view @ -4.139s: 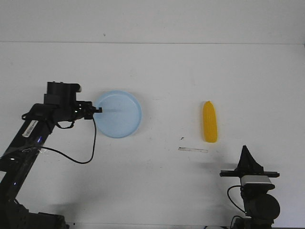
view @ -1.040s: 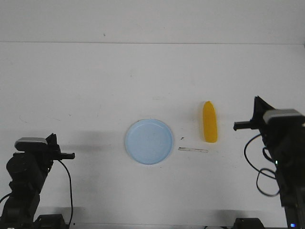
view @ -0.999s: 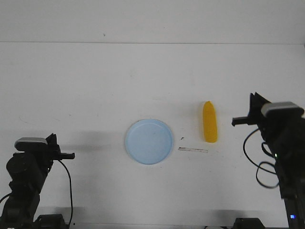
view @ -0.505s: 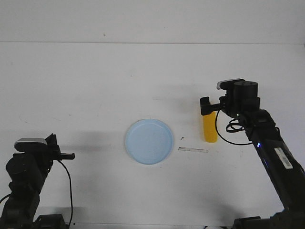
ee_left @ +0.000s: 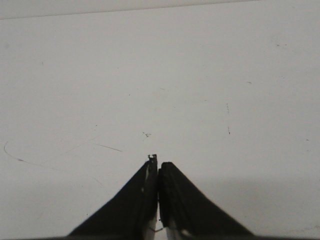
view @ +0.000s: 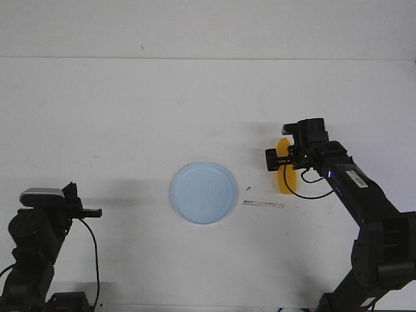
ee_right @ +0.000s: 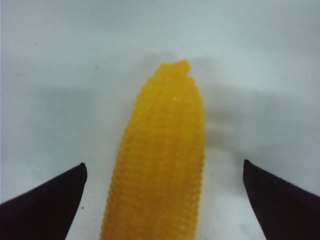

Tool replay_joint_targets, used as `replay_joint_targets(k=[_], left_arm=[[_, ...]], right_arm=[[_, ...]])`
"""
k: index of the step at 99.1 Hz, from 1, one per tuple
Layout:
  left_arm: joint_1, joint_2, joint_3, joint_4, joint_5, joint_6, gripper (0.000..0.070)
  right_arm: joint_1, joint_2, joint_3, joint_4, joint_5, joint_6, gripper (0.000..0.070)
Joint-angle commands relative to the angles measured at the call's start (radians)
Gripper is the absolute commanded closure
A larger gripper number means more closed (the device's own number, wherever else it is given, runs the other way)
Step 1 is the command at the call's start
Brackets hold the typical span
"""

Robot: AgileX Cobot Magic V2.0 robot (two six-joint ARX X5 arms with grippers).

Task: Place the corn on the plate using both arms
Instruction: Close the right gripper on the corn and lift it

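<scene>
right gripper (ee_right: 162, 200) spread wide astride corn (ee_right: 160, 165) | plate (view: 203, 193) well apart | left gripper (ee_left: 158, 172) closed, empty

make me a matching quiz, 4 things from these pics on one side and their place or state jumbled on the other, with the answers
Things:
1. corn
2. plate
3. left gripper
4. right gripper

Place or state:
A. shut, over bare table
B. open, fingers either side of the corn
C. empty, near the table's middle
D. lying on the table, right of the plate

Pairs: 1-D, 2-C, 3-A, 4-B
</scene>
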Motion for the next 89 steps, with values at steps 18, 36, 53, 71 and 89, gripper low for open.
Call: replay_joint_targets(k=[18, 36, 53, 71, 89], left_arm=[[0.001, 0.001, 0.013, 0.007, 0.0, 0.005, 0.07], [0.001, 0.001, 0.013, 0.007, 0.0, 0.005, 0.07], [0.001, 0.0, 0.013, 0.006, 0.0, 0.005, 0.07], [0.001, -0.005, 0.013, 0.003, 0.0, 0.005, 0.07], [0.001, -0.013, 0.013, 0.003, 0.0, 0.005, 0.07]], right_arm=[[0.037, 0.05, 0.016, -0.032, 0.0, 0.013, 0.0157], [0.056, 0.05, 0.016, -0.033, 0.005, 0.014, 0.0505], [0.057, 0.025, 0.02, -0.051, 0.093, 0.012, 0.0516], [0.062, -0.087, 0.05, -0.058, 0.093, -0.003, 0.0517], [0.124, -0.204, 0.103, -0.034, 0.035, -0.002, 0.0517]])
